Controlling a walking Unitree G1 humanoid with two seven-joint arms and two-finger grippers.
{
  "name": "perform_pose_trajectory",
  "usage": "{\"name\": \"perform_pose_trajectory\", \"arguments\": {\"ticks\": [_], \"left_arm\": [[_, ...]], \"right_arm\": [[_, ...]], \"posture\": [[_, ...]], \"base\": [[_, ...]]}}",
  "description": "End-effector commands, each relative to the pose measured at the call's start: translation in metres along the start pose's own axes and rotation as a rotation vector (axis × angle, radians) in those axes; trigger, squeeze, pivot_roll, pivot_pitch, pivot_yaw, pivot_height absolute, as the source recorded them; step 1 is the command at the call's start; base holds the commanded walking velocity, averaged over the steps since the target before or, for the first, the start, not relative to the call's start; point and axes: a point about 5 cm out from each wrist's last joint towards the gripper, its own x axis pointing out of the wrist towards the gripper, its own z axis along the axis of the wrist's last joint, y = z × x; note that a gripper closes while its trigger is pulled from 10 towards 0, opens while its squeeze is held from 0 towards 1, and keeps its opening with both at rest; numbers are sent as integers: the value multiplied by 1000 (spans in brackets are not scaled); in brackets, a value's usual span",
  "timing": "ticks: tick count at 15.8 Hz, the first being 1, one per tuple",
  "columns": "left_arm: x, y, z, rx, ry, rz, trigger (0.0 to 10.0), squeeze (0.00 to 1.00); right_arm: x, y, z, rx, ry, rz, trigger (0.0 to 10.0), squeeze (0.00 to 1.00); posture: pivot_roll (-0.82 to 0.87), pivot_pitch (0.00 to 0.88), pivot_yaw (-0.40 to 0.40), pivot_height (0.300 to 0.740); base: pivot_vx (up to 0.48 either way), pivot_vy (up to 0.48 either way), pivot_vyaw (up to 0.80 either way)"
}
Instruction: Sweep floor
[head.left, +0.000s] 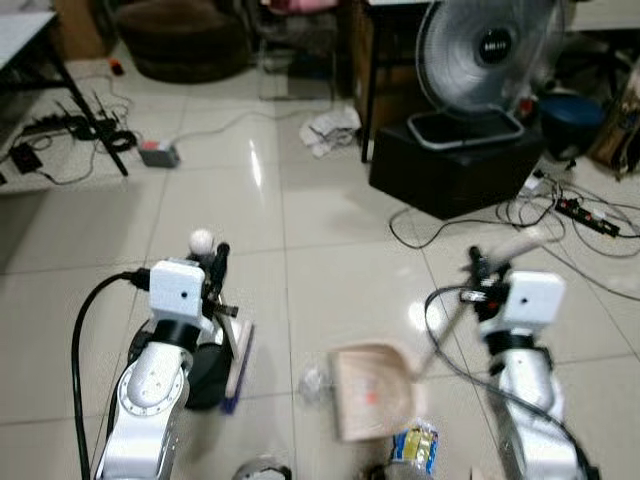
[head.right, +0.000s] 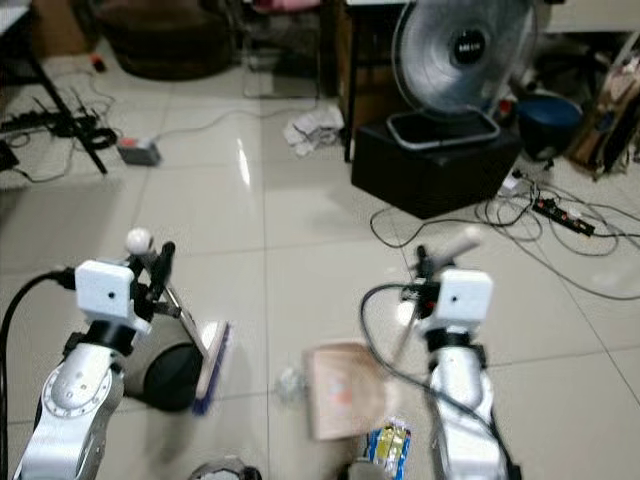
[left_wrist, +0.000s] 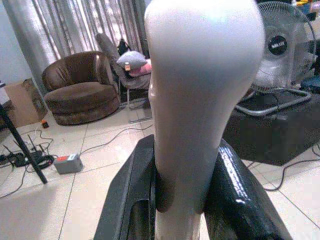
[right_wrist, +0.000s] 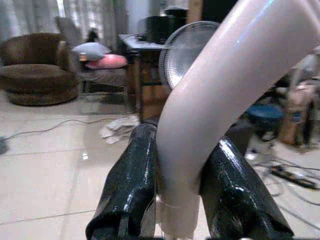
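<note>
Left wrist view shows the left hand (left_wrist: 182, 200) with its two black fingers (left_wrist: 127, 200) clamped on the pale handle of a brush (left_wrist: 200, 100). From the head views, this handle rises above the hand to a round white end, and the brush head (head.left: 238, 362) hangs below, just over the tiled floor (head.left: 330, 230). The right hand (right_wrist: 177, 200) is closed in the same way on the bent pink handle of a dustpan (head.left: 372, 392). The pan lies low on the floor between the two arms, its mouth turned toward the brush; I judge it is held so that dirt can be pushed into it. A small crumpled piece of trash (head.left: 312, 382) lies between brush and pan, near both. A blue and yellow plastic wrapper lies just beside the pan, close to the robot. Farther away stand a fan (head.left: 480, 60) on a black box (head.left: 450, 175), and loose cables (head.left: 560, 215) run on the floor.
</note>
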Motion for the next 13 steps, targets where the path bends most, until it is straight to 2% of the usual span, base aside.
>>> {"name": "perform_pose_trajectory", "arguments": {"ticks": [1,5,9,13], "left_arm": [[6,-1,7,30,-29,-20,10000,0],[18,6,-1,30,19,13,10000,0],[32,12,-8,17,43,59,10000,0],[41,12,-13,14,56,58,10000,0]], "right_arm": [[6,-3,9,-4,-44,-22,10000,0],[21,-6,5,12,-11,-28,10000,0],[39,-2,3,-41,-34,2,10000,0],[57,5,-8,-4,-16,3,10000,0]], "posture": [[11,119,49,740],[-4,137,50,740],[4,124,30,740],[13,120,40,740]], "base": [[0,0,0],[0,0,0],[0,0,0],[0,0,0]]}}
